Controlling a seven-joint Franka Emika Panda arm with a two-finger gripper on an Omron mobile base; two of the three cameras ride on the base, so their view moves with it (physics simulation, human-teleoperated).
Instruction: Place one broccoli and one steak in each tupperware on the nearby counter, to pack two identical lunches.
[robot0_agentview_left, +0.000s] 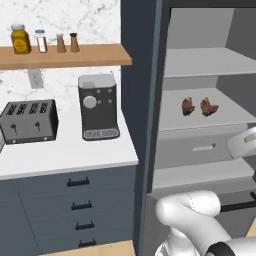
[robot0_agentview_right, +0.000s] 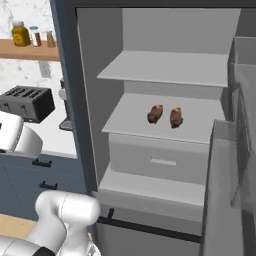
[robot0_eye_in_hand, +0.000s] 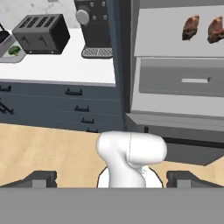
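Far ahead of the hand, on the middle shelf (robot0_agentview_right: 165, 120) of the open fridge (robot0_agentview_left: 150, 125), two brown steaks are seen side by side, apart from each other: the left steak (robot0_eye_in_hand: 190, 27) and the right steak (robot0_eye_in_hand: 215, 29). Below that shelf a grey drawer (robot0_eye_in_hand: 179, 85) is noted, closed. The gripper (robot0_eye_in_hand: 112, 178) is held with its two dark fingertips (robot0_eye_in_hand: 41, 178) spread wide apart, nothing between them, well away from the steaks. Ahead and to the left of the hand, the white counter (robot0_agentview_left: 60, 155) is recorded over dark drawers. On it are listed a black toaster (robot0_agentview_left: 27, 121) and a dark coffee machine (robot0_agentview_left: 98, 106). At the hand view's upper left edge, part of a light-grey tupperware (robot0_eye_in_hand: 11, 54) with something green inside, beside the toaster, is glimpsed. Above the counter, a wooden wall shelf (robot0_agentview_left: 100, 54) carrying small jars is entered.
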